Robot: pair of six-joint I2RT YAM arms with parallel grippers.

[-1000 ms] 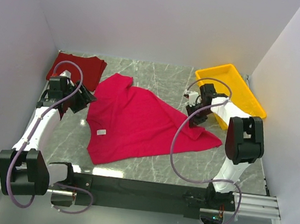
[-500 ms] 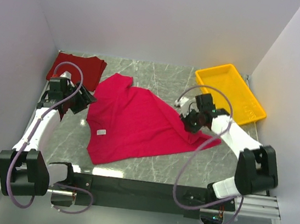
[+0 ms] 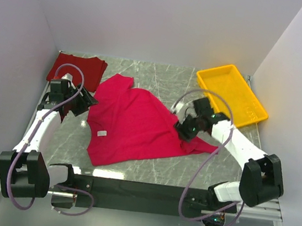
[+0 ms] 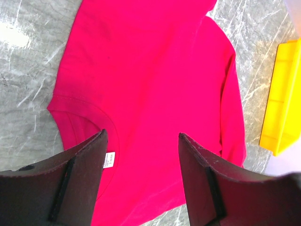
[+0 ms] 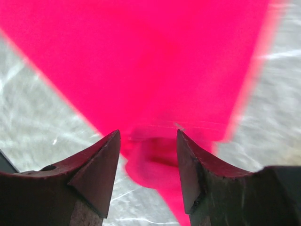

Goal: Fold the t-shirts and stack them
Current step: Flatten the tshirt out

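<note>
The crimson t-shirt [image 3: 135, 125] lies spread and rumpled on the marble table, its white tag [image 3: 102, 133] near the collar. It fills the left wrist view [image 4: 150, 70] and the right wrist view [image 5: 141, 61]. The maroon t-shirt [image 3: 77, 69] lies folded at the far left corner. My left gripper [image 3: 87, 102] is open and empty, hovering over the crimson shirt's collar side [image 4: 141, 141]. My right gripper [image 3: 183, 129] is open just above the shirt's bunched right sleeve [image 5: 155, 160], nothing held.
A yellow plastic tray [image 3: 230, 93] stands at the far right, its edge showing in the left wrist view [image 4: 282, 99]. White walls close in on left, back and right. A black rail [image 3: 141, 190] runs along the near edge.
My right arm has swung left and nearer, from beside the tray up to over the shirt's right sleeve. The left arm has barely moved.
</note>
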